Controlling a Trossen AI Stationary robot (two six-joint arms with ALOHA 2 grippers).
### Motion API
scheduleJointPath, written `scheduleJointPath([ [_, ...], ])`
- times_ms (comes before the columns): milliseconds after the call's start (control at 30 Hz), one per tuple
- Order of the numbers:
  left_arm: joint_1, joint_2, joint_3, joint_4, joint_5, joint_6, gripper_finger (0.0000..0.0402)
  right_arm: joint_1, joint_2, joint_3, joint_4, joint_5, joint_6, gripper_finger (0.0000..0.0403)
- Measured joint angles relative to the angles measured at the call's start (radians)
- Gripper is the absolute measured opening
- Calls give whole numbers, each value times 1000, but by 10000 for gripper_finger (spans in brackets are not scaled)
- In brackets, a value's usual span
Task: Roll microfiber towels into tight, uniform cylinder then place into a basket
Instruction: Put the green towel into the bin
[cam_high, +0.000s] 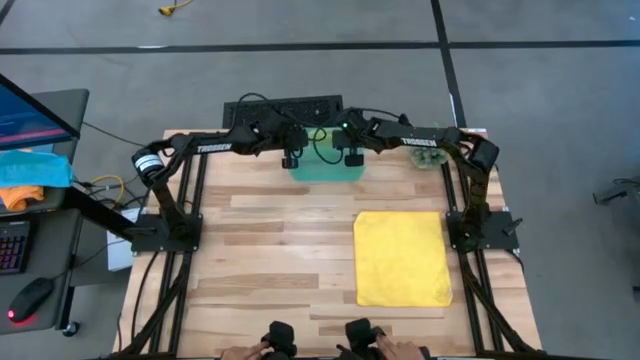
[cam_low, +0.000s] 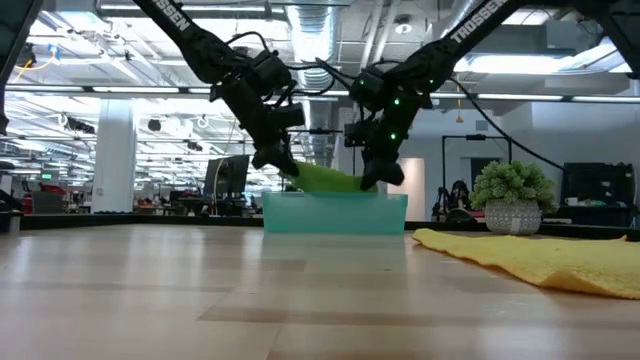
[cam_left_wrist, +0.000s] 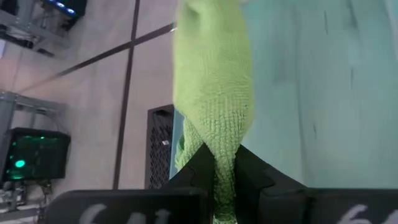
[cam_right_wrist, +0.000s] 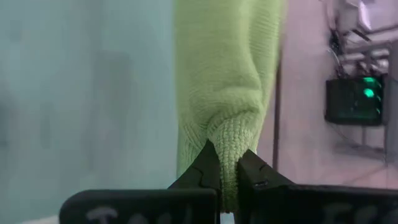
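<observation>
Clamping green towel (cam_low: 325, 178) ends, left tool (cam_left_wrist: 224, 180), right tool (cam_right_wrist: 227, 177), over basket (cam_low: 335, 213) rim

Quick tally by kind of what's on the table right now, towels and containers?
Green towel, rolled, pinched at each end by the left gripper and right gripper over the basket: 1
Yellow towel, flat: 1
Teal basket: 1
Potted plant: 1
Total: 4

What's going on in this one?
Both arms hold the rolled green towel over the teal basket at the table's far edge: the left gripper is shut on one end, the right gripper on the other. The yellow towel lies flat and unrolled on the table's right side.
</observation>
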Motion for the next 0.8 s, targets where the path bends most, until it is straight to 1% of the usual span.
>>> scheduleJointPath([
  [133, -3, 0, 0, 5, 1, 19, 16, 3, 29, -1, 13, 6, -32, 23],
  [433, -4, 15, 0, 10, 10, 7, 16, 8, 16, 0, -24, 47, 6, 23],
  [533, -3, 62, 12, 11, 21, -12, 16, 8, 17, -1, -53, 47, 6, 23],
  [600, 4, 97, 30, -21, 31, -32, 16, 13, 19, -1, -60, 35, 16, 23],
  [700, 8, 149, 88, -85, 30, -44, 16, 16, 20, -1, -71, 38, 31, 23],
  [800, 15, 191, 144, -151, 30, -55, 16, 4, 21, -2, -75, 1, 37, 23],
])
